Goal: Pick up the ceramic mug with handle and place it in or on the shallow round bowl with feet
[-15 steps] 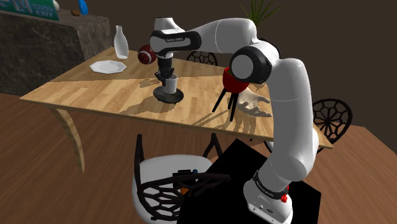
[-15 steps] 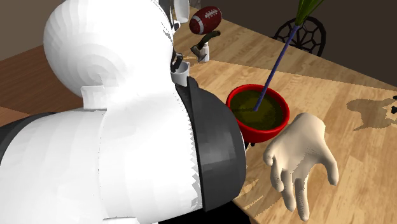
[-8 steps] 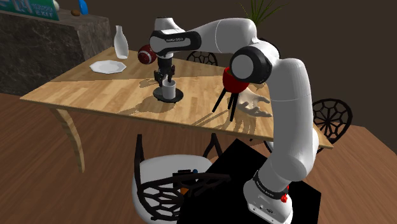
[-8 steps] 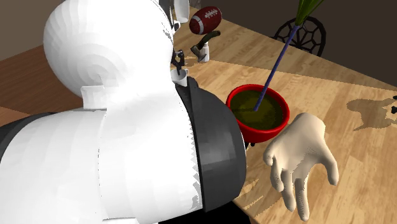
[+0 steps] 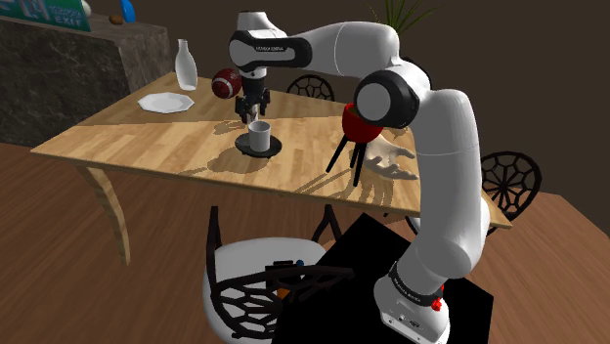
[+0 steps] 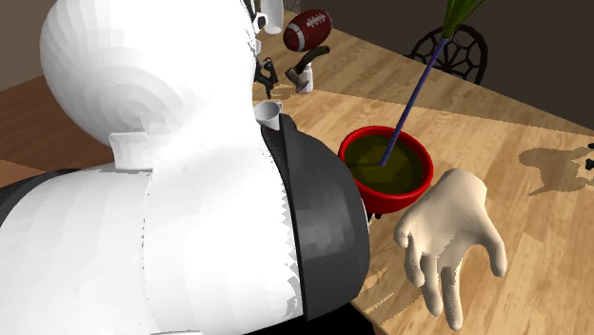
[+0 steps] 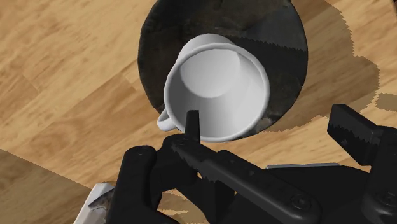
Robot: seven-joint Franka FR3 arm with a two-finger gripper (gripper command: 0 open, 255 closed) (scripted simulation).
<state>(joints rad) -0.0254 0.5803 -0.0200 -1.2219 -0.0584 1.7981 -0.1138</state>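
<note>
The white mug [image 5: 259, 137] stands upright in the middle of the dark round bowl [image 5: 240, 147], with its open top facing up. The bowl is flat and low, and it sits on the wooden counter [image 5: 147, 137]. In the wrist view the mug [image 7: 216, 86] looks empty. Its small handle sticks out toward 1 of the black fingers [image 7: 191, 124], and the dark bowl [image 7: 159, 38] shows behind and beside the mug.

The claw [image 5: 252, 109] hangs just above the mug. Its 2 fingers are spread apart and pinch nothing.

A brown football [image 5: 226, 84] is near the claw, a bit farther back on the counter. A white plate [image 5: 165, 102] and a pale bottle [image 5: 185, 64] stand toward the shoulder view's left. A red bowl [image 6: 366, 200] with a long purple stem [image 6: 409, 105] in it is on the counter too. A pale model hand [image 6: 452, 238] lies just beside the red bowl. A chair [image 5: 244, 283] with a white seat stands at the near side of the counter.
</note>
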